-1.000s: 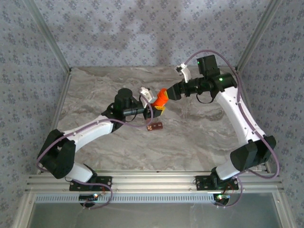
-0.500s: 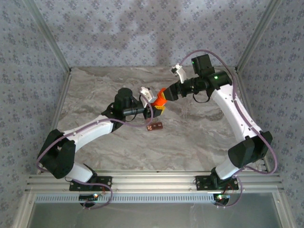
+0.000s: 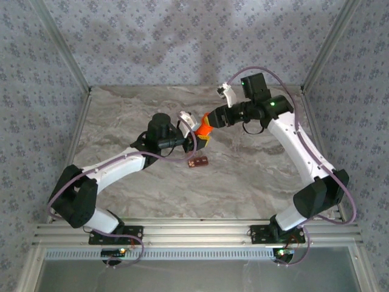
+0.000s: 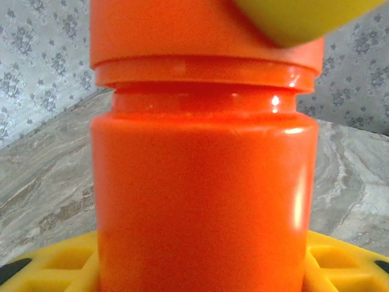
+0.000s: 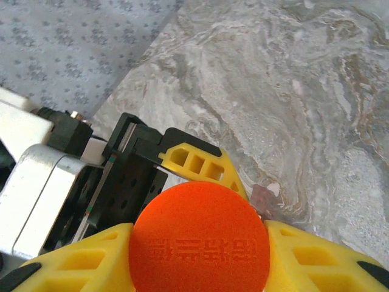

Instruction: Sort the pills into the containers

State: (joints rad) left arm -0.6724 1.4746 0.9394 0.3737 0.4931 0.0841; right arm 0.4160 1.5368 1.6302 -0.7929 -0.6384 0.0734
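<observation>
Two claws met on the orange bottle [image 3: 205,129] above the counter [image 3: 255,176]: left claw [image 3: 196,139] gripped its body, right claw [image 3: 211,121] clasped the cap end-on, w/ bottle axis running btwn them; the containers [image 3: 198,162] lay just below, nearer the left arm.

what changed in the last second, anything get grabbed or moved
The right gripper moved slightly left above the table and closed its yellow fingers around the cap of the orange bottle. The left gripper kept holding the bottle body in the same spot; the reddish-brown pill strip stayed put.
</observation>
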